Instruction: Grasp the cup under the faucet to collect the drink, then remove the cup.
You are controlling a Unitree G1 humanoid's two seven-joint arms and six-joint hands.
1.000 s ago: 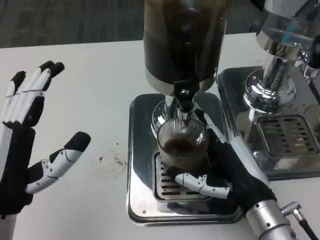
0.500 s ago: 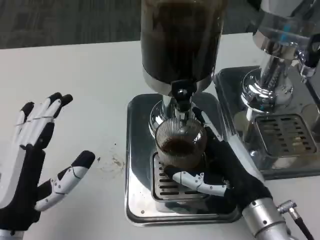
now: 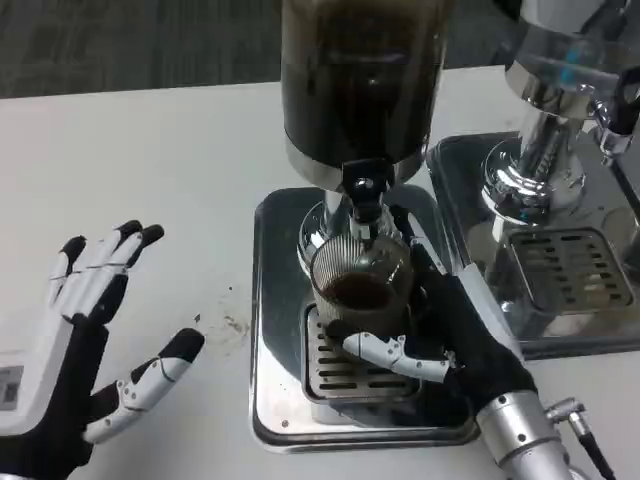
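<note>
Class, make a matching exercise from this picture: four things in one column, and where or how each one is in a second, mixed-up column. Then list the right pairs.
Things
1. cup
2. left hand
3. right hand
4. brown stains

Descriptions
A. open above the table
B. wrapped around the cup
C. under the faucet, holding dark drink
D. on the white table, left of the tray

Pairs: 1-C, 2-A, 3-B, 4-D

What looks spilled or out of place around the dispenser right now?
A few small brown specks mark the white table just left of the steel drip tray, likely drink splashes. The ribbed glass cup stands upright under the faucet, held by the right hand, with no visible overflow.
</note>
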